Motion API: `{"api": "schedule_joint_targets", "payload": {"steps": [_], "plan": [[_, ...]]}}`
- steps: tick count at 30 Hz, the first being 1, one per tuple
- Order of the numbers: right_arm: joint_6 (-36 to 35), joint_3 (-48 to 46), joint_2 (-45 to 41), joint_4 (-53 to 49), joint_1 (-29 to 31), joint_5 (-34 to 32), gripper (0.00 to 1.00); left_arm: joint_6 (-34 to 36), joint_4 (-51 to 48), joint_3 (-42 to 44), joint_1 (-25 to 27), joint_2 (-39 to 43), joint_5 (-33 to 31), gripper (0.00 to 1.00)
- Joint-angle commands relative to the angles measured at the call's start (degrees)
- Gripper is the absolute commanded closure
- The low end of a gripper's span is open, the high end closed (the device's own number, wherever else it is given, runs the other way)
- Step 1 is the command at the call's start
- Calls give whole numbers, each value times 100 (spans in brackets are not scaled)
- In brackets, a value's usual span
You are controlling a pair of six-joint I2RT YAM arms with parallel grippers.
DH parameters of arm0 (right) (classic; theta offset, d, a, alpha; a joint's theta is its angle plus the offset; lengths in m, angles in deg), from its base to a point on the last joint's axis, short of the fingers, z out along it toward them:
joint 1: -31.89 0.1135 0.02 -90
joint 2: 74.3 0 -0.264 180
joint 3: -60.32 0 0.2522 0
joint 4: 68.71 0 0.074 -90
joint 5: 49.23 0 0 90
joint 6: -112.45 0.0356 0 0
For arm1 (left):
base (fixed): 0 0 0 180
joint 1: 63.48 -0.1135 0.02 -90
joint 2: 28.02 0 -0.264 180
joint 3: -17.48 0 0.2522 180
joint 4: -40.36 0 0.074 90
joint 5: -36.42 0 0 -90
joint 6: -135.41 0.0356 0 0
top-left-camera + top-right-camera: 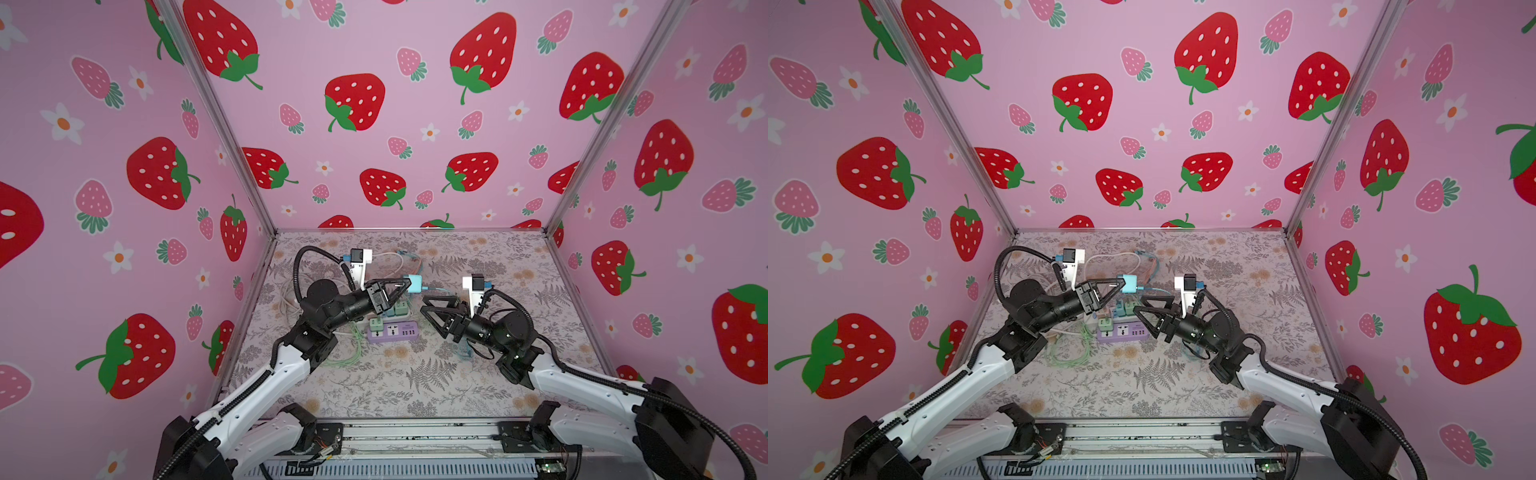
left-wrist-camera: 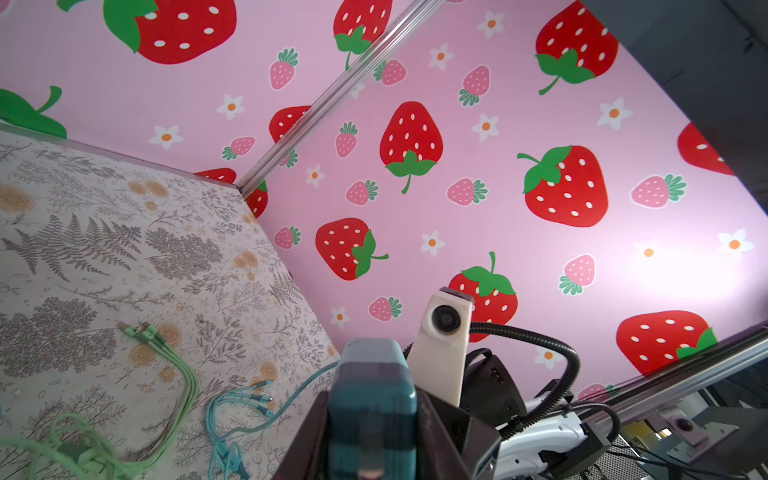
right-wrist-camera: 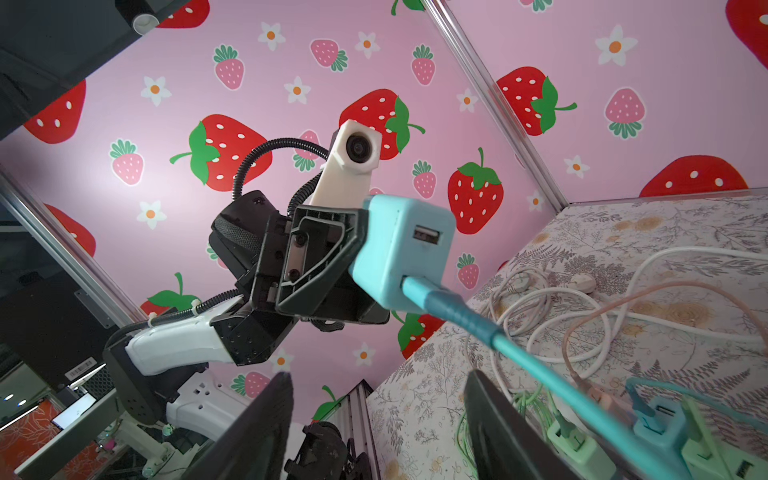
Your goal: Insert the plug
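The left jaws are closed on the light-blue plug (image 1: 414, 284), pinching it between them and holding it in the air, clear of the floral worktop (image 1: 415, 390). In both top views it hangs just toward twelve o'clock of the purple power strip (image 1: 392, 331). A teal cable (image 3: 457, 316) runs from the plug's face down toward the worktop. The right jaws stand partly apart with nothing between them, at about three o'clock of the strip, tips pointing toward nine o'clock. Green adapters (image 1: 376, 324) sit in the strip's sockets.
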Motion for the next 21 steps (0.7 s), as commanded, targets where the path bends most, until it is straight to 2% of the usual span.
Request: {"api": "schedule_joint_targets", "payload": {"steps": [1,7,20,21], "plan": [[498,77,191,1058,10,-103,36,-235,732,123,-7,88,168,100],[686,311,517,1479,6,-7,39,-151,681,249,41,233,188,100],[938,845,1098,1669,3,144,48,-18,788,427,158,384,263,100],[972,861,1126,1698,11,167,52,-5,784,440,160,388,273,100]]}}
